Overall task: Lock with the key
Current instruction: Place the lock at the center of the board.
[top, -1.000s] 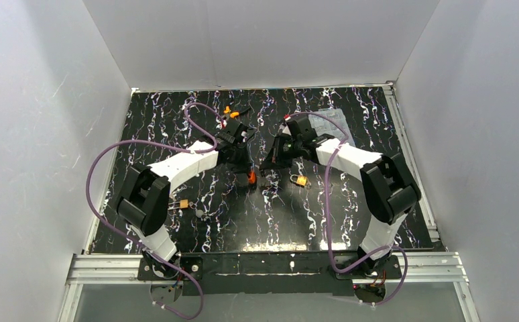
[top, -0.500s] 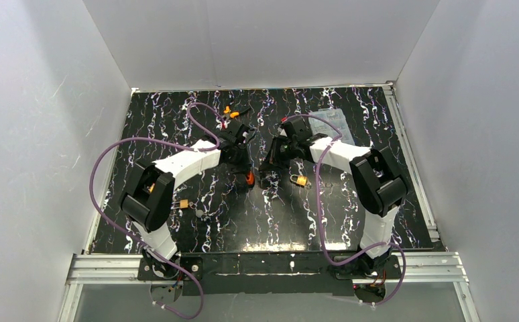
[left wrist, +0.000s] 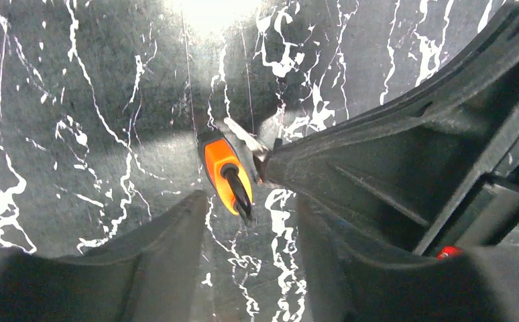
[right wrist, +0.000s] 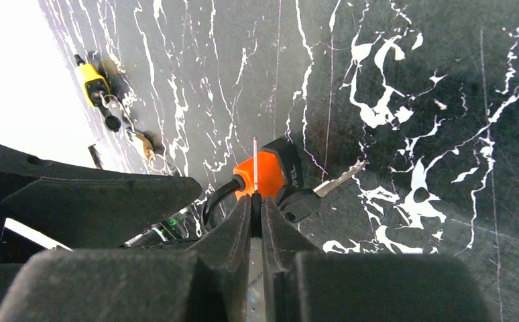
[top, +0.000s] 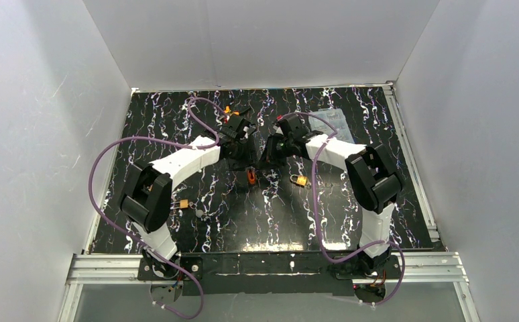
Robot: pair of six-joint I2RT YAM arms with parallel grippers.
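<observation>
An orange padlock [top: 251,177] with a black shackle lies on the black marbled table [top: 324,221] between the two grippers. In the left wrist view the padlock [left wrist: 224,166] lies just beyond my left gripper [left wrist: 251,201], which is open and empty with its fingers either side of the shackle end. My right gripper [right wrist: 257,200] is shut on a thin black-headed key [right wrist: 254,168] seen edge-on, its blade pointing at the padlock [right wrist: 269,172]. A second black-headed key [right wrist: 337,180] lies flat beside the padlock. In the top view the left gripper [top: 248,161] and right gripper [top: 265,163] nearly touch.
A second orange padlock [top: 300,180] lies right of the grippers. A small brass padlock [top: 184,203] with keys lies at the left. Small orange pieces [top: 228,111] and a clear plastic bag [top: 334,117] lie near the back edge. A yellow padlock [right wrist: 96,86] shows far off.
</observation>
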